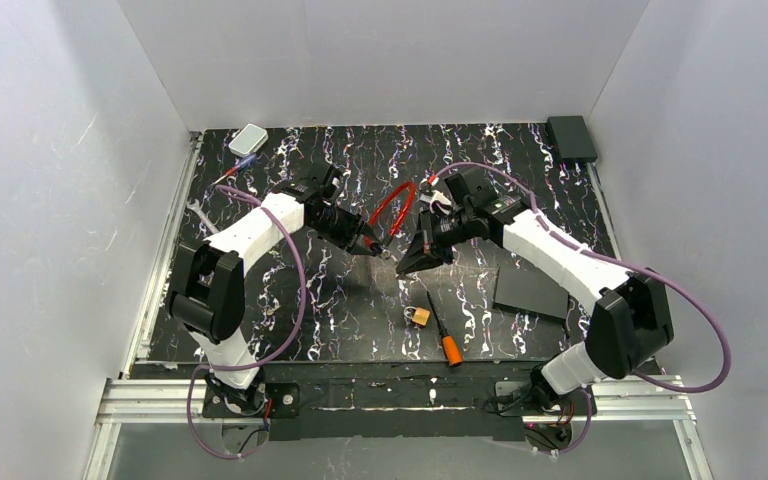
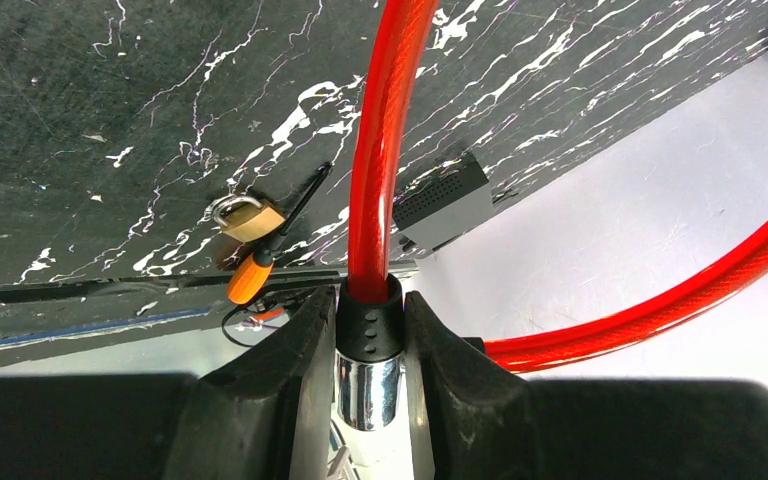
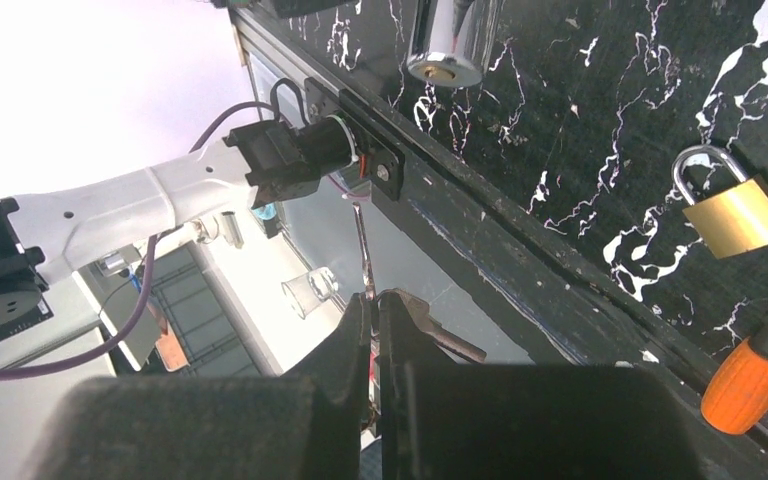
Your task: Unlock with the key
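Note:
My left gripper [image 1: 368,244] [image 2: 370,335] is shut on the chrome and black barrel [image 2: 368,385] of a red cable lock [image 1: 391,205] [image 2: 380,150] and holds it above the table. The barrel's keyhole end [image 3: 445,62] shows at the top of the right wrist view. My right gripper [image 1: 412,260] [image 3: 373,305] is shut on the key [image 3: 364,250], a thin silvery blade seen edge-on that sticks out past the fingertips. The key's tip stands apart from the keyhole, below and left of it in that view.
A small brass padlock [image 1: 419,316] [image 3: 735,215] and an orange-handled screwdriver [image 1: 447,345] [image 3: 750,380] lie near the front edge. A black plate [image 1: 530,290] lies at right. A grey box [image 1: 248,139] and a black box [image 1: 571,137] sit at the back corners.

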